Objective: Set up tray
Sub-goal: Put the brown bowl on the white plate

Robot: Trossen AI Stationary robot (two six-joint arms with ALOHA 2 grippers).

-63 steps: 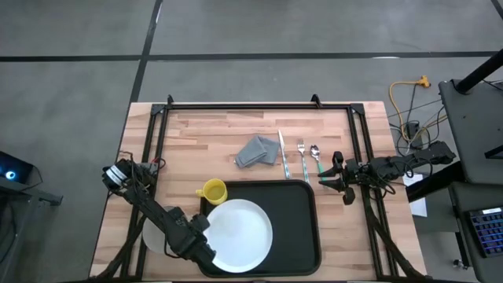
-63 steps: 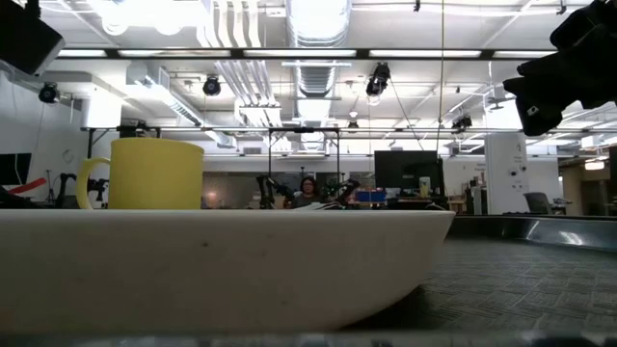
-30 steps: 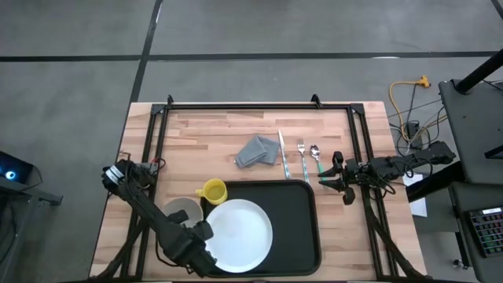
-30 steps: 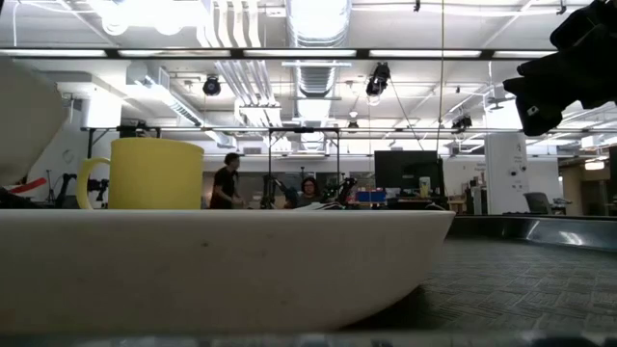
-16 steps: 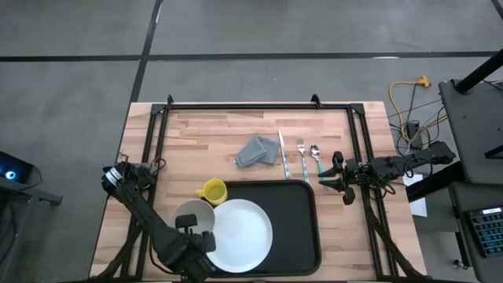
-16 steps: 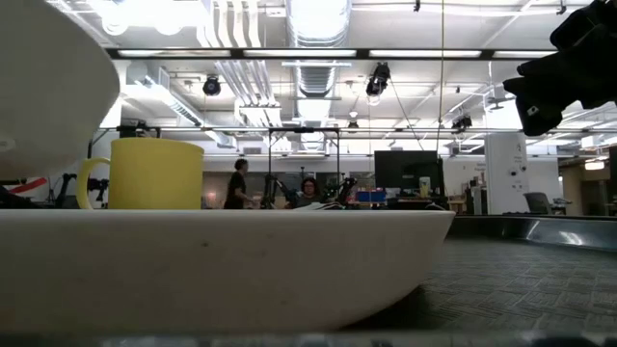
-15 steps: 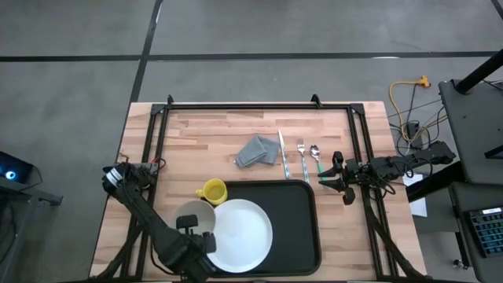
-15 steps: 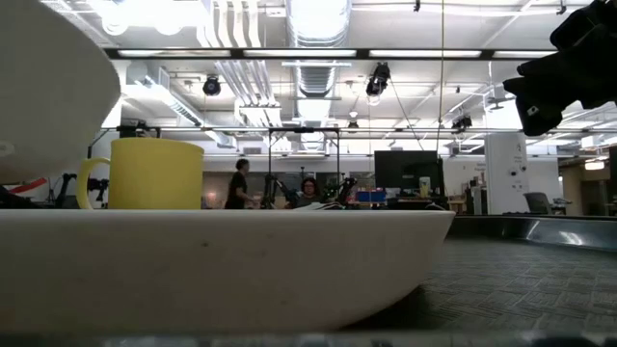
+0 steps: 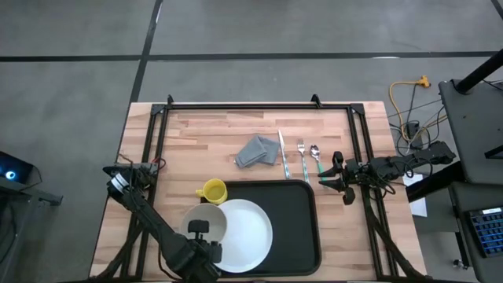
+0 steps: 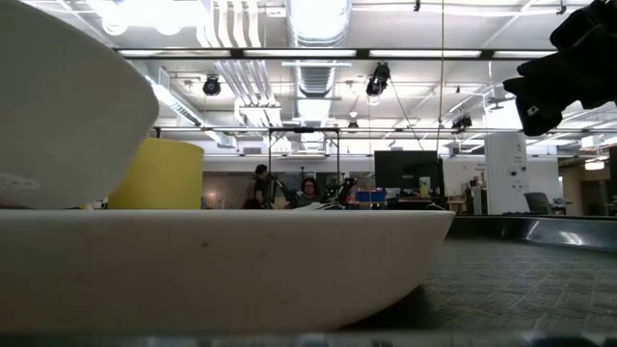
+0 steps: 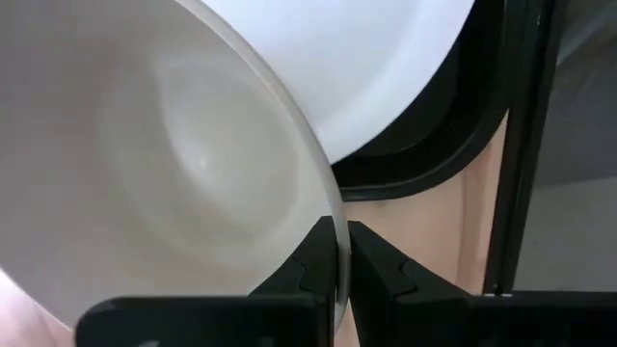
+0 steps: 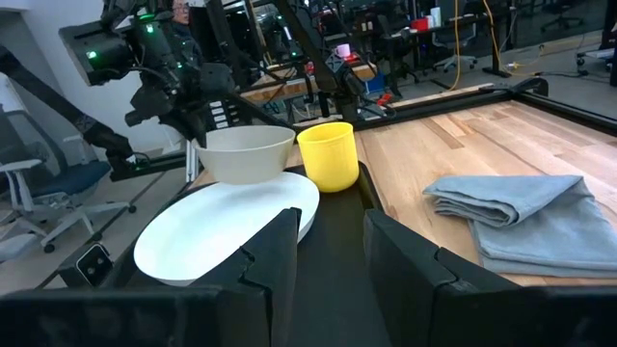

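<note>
My left gripper [image 9: 200, 228] is shut on a pale bowl [image 9: 206, 221] and holds it over the left rim of the round white plate [image 9: 245, 233]. The plate lies in the black tray [image 9: 302, 228]. A yellow cup [image 9: 212, 191] stands at the tray's far left corner. In the low view the bowl [image 10: 67, 125] hides the cup's [image 10: 169, 173] left side. My right gripper [image 9: 334, 185] is open and waits by the table's right edge, beside the spoon [image 9: 315, 157]. My left gripper [image 11: 339, 253] holds the bowl by its rim [image 11: 335, 217], on the bowl's near left side. One finger [image 11: 313, 265] is inside the bowl and the other [image 11: 381, 265] outside. It points almost straight down. The bowl sits upright, low over the plate's left rim [image 12: 207, 207].
A folded grey napkin [image 9: 257, 151], a knife [image 9: 282, 153], a fork [image 9: 302, 157] and the spoon lie on the wood beyond the tray's far edge. The right half of the tray is bare. A black frame runs along the table's edges [image 9: 236, 106].
My left gripper has carried the bowl toward the table's right, from the wood left of the tray over to the plate's left rim, keeping it upright. In the low view the bowl has come in from the left and now covers the cup's handle.
</note>
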